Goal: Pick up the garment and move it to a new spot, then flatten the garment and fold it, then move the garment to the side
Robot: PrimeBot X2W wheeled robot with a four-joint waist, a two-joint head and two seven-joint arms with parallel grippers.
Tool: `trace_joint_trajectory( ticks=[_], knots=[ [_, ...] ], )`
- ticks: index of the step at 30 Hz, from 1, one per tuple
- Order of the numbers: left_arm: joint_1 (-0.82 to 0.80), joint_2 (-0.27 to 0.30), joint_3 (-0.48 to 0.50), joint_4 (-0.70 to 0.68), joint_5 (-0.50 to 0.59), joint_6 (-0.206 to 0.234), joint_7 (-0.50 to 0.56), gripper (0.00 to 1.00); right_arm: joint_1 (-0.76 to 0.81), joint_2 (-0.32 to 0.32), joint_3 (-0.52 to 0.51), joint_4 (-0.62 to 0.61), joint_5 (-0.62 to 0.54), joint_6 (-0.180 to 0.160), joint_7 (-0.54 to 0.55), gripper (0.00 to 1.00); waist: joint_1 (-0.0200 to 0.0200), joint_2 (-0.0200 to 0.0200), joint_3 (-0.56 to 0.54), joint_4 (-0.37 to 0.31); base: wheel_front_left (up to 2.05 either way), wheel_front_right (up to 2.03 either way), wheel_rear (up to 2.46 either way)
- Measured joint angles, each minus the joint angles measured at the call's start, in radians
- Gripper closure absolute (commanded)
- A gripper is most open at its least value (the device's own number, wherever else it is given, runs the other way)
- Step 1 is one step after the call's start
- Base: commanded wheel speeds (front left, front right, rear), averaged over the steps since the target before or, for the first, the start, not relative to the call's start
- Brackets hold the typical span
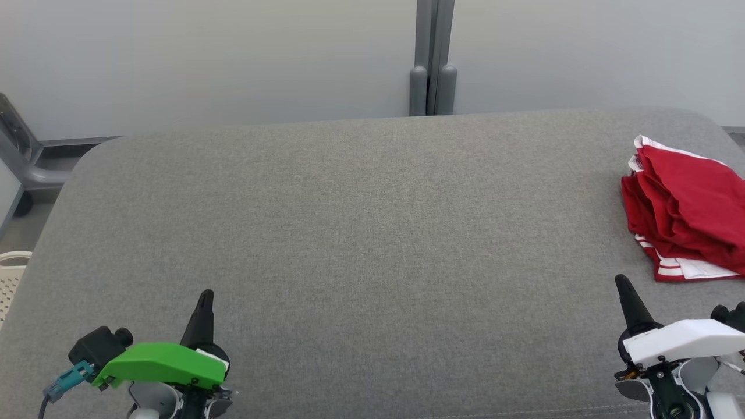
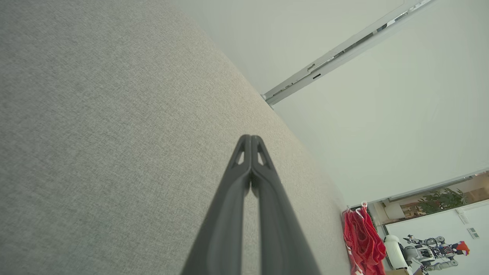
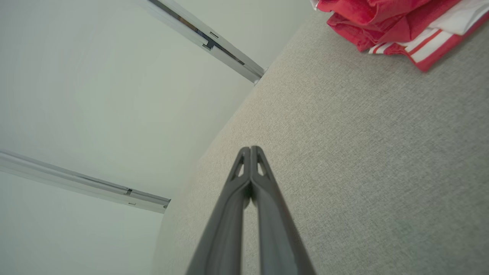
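The red fabric garment (image 1: 687,203), edged with white stripes, was seen bunched in a loosely folded heap at the far right of the grey upholstered fabric surface (image 1: 349,233). It lay close to the rounded far right corner and was partly cut off by the edge of the head view. Striped red-and-white trim was turned out along its near edge. It was touched by neither pincer.

A white perforated plastic basket (image 1: 10,279) was glimpsed beyond the left edge of the surface, lower down; what it held could not be told.

Behind the surface, pale grey wall panels were joined by a grey upright post (image 1: 432,58), and a grey metal frame leg (image 1: 26,163) was seen at the far left. In the left wrist view, far beyond the garment, a white-bodied second robot (image 2: 428,252) and a green leafy plant (image 2: 443,198) were made out.

The left gripper (image 1: 205,298), carried under a green plastic wrist cover (image 1: 163,364), was held over the near left of the surface. Its dark fingers were pressed together on nothing and pointed toward the far side, well apart from the garment. The right gripper (image 1: 624,285), carried under a white plastic wrist cover (image 1: 681,340), was held at the near right. Its fingers were likewise pressed together and empty, leaning slightly leftward, near the garment's near edge but apart from it. Neither tip touched the surface.
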Motion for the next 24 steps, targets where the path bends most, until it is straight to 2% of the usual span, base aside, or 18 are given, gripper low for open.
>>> trace_joint_trajectory(
  ticks=[24],
  knots=[
    [-0.036, -0.085, 0.089, 0.033, -0.149, -0.083, 0.046, 1.0, -0.023, -0.001, -0.071, 0.021, 0.254, 0.0, 0.055, 1.0, 0.0, 0.0, 0.018, -0.012, 0.0, 0.0, 0.0]
  ],
)
